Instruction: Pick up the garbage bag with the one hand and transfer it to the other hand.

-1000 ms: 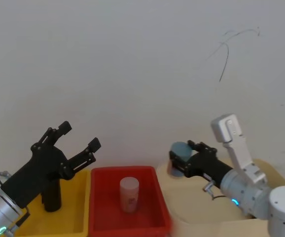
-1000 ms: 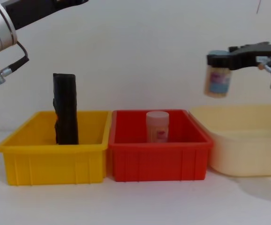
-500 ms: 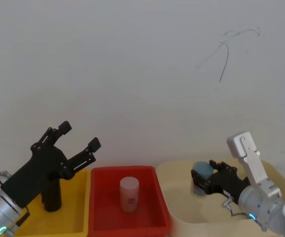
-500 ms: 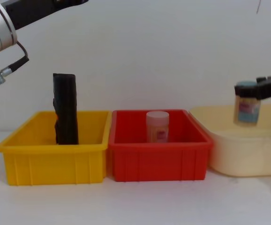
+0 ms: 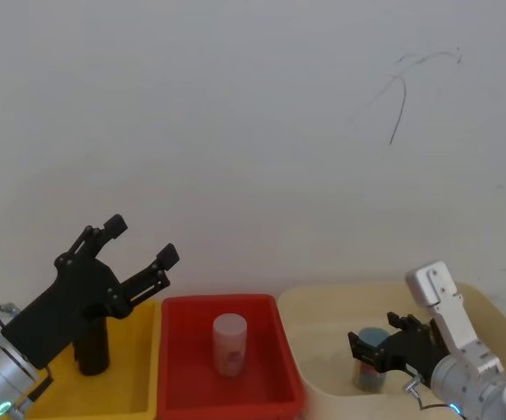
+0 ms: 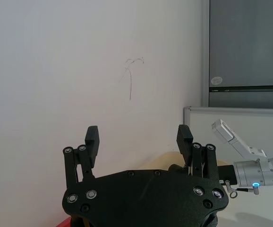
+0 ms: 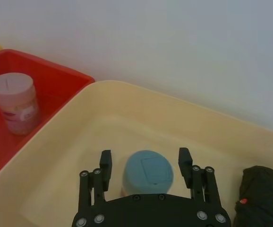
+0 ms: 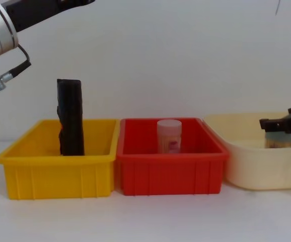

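The garbage bag (image 8: 70, 117) is a tall black roll standing upright in the yellow bin (image 8: 55, 157); the head view shows the garbage bag (image 5: 91, 350) there too. My left gripper (image 5: 140, 241) hangs open and empty above that bin, apart from the roll. Its two fingers (image 6: 92, 137) point at the wall. My right gripper (image 7: 145, 161) is low inside the cream basin (image 7: 56, 156). Its fingers stand on either side of a blue-lidded jar (image 7: 148, 171), with a small gap on each side.
A red bin (image 8: 170, 171) between the yellow bin and the basin holds a pale jar (image 8: 169, 135). A second black roll (image 7: 261, 189) with a small red mark lies in the basin beside the blue-lidded jar. A white wall stands close behind.
My right gripper has carried the blue-lidded jar rightward and down, from above the basin's rim to its floor. The left arm and the black roll have not moved.
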